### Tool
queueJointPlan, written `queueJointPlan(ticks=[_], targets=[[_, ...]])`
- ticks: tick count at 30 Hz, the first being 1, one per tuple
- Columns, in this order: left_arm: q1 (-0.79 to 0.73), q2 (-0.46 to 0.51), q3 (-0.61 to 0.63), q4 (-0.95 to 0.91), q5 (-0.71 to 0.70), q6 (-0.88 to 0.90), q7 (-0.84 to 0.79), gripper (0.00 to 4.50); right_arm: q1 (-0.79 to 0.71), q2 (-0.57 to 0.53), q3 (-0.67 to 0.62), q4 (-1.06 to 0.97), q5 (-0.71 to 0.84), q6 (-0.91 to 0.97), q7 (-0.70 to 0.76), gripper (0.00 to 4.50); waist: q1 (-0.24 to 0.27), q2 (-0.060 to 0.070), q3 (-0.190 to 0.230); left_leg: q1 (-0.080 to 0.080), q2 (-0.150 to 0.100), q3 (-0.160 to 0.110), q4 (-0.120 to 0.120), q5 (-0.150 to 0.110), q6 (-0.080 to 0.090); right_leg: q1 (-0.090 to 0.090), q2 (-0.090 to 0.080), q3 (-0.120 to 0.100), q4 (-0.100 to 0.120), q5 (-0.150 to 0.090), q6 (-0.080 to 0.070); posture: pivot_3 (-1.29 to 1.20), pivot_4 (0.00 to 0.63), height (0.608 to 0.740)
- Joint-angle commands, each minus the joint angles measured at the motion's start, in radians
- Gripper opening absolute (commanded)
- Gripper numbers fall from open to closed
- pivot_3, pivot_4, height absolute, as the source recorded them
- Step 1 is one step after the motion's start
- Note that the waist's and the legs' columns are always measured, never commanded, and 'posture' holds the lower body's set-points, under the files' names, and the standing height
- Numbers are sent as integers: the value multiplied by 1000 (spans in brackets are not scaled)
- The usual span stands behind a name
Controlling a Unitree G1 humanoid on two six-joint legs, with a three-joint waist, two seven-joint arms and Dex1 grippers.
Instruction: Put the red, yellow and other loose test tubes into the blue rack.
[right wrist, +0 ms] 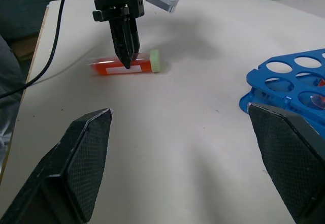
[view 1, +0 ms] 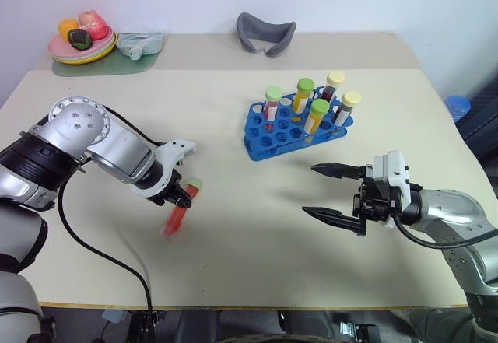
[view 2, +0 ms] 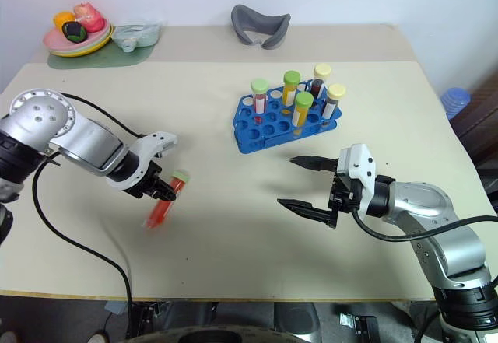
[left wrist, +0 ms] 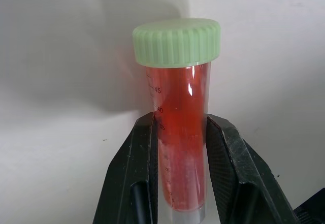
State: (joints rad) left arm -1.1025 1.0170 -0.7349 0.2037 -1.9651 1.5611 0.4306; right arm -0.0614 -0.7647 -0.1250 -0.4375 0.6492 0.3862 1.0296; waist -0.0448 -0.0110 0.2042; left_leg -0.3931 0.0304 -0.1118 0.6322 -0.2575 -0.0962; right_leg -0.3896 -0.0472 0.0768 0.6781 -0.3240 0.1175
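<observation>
The right pincer (view 1: pixel 336 193) sits low right in the head view, its two black fingers spread wide with nothing between them, level above the bare worktop (view 1: pixel 233 234).

Left of centre, the left pincer (view 1: pixel 180 194) is clenched on the red tube (view 1: pixel 180 209), which lies on its side on the worktop with its pale green cap (view 1: pixel 194 183) pointing toward the upper right. In the left wrist view the two fingers (left wrist: pixel 139 178) press the clear wall on both sides, partway down the body and below the cap.

The tube looks like light, stiff plastic with a smooth wall, so it will likely slide in the grip if squeezed weakly and roll if dropped. The liquid inside shifts the weight as it tilts. The ribbed cap gives better friction, but holding the body below it leaves the bottom end free for dropping into a hole.

Farther back, right of centre, the blue rack (view 1: pixel 268 142) stands well apart from the held tube, with five capped tubes upright and many front holes open.
</observation>
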Motion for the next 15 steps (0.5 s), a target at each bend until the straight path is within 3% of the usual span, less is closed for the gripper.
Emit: queueJointPlan(ticks=[1, 7, 10, 13, 15], targets=[[-6, 23, 52, -16, -7, -23, -7, 754, -13, 4, -16, -37, 17, -7, 0, 4397, 0, 0, 0, 0, 0, 0, 0, 0, 0, 0, 0, 0, 0, 0, 0, 0, 150, 740], [51, 42, 267, -179, 37, -146, -63, 754, -37, 4, -12, -12, 17, -10, 13, 4397, 1, 0, 0, 0, 0, 0, 0, 0, 0, 0, 0, 0, 0, 0, 0, 0, 150, 740], [170, -7, 470, -279, 124, -323, -132, 754, -52, 6, -8, 4, 13, -12, 20, 4397, 0, 1, 0, 1, 0, 1, 0, 2, -3, 0, -1, 1, 1, 0, 0, 0, 150, 740], [276, -98, 637, -387, 309, -511, -334, 754, -76, 21, -5, 20, 8, -14, 7, 4397, 1, 1, -1, 0, 0, 1, 0, 4, -7, 0, 0, 1, 1, 0, 0, 0, 150, 740], [341, -195, 729, -431, 421, -664, -551, 754, -85, 34, -12, 21, 13, -8, -16, 4397, 3, 1, -1, 1, 0, 2, 0, 5, -8, 0, 0, 1, 1, 0, 0, 0, 150, 740]])
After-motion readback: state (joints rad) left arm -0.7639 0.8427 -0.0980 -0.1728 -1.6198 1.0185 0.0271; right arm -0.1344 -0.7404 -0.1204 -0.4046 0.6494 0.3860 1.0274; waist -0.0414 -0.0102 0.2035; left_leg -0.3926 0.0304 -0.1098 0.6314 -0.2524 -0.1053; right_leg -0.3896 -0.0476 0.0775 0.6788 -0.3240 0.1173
